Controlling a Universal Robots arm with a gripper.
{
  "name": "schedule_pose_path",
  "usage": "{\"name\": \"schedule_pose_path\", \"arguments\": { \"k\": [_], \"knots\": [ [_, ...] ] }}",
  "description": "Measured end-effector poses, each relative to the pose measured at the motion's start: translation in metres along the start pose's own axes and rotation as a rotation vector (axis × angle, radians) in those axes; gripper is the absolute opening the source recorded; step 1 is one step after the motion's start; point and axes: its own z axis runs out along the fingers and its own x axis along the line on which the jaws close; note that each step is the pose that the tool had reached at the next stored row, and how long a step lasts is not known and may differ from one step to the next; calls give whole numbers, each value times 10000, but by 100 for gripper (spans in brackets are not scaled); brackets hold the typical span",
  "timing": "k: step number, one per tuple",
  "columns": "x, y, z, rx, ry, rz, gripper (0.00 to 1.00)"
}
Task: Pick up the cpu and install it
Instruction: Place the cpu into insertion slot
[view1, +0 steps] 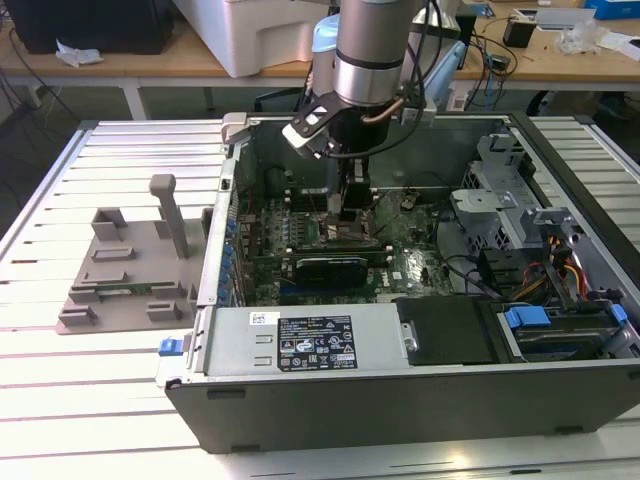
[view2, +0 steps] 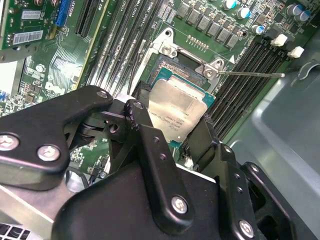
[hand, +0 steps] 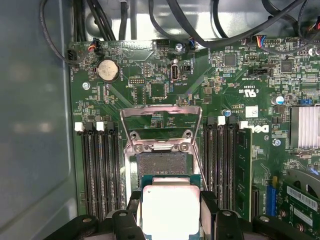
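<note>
The cpu (hand: 170, 212) is clamped between the two fingers of the tool (hand: 171, 222), one finger on each of two opposite edges. Its silver lid faces up, away from the board (hand: 150, 85). It hangs partly over the open socket (hand: 162, 165), covering one side of it while the dark pin field on the far side lies bare. We judge the pick-up done and the install in hand, with the chip not yet seated; how high it hangs above the pins we cannot tell. The frame (hand: 161, 114) stands raised behind the socket, so the way down is open. The placing, in our judgement, calls for shifting the chip fully over the socket and lowering it flat, corners matched. The cpu is so nearly square that we can name no long axis, but its edges run parallel to the socket's edges and to the slots (hand: 97, 170) on either side. In the exterior view the arm reaches down into the case (view1: 400, 395) at upper centre, and the case rests on the table (view1: 100, 410).
</note>
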Motion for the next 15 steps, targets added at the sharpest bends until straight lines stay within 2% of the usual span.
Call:
{"name": "schedule_pose_path", "arguments": {
  "k": [9, 12, 15],
  "knots": [
    [1, 6, 53, 0, 1, -4, 55],
    [7, 34, 107, -4, -78, -121, 55],
    [17, 43, 152, -5, -118, -151, 55]
  ]
}}
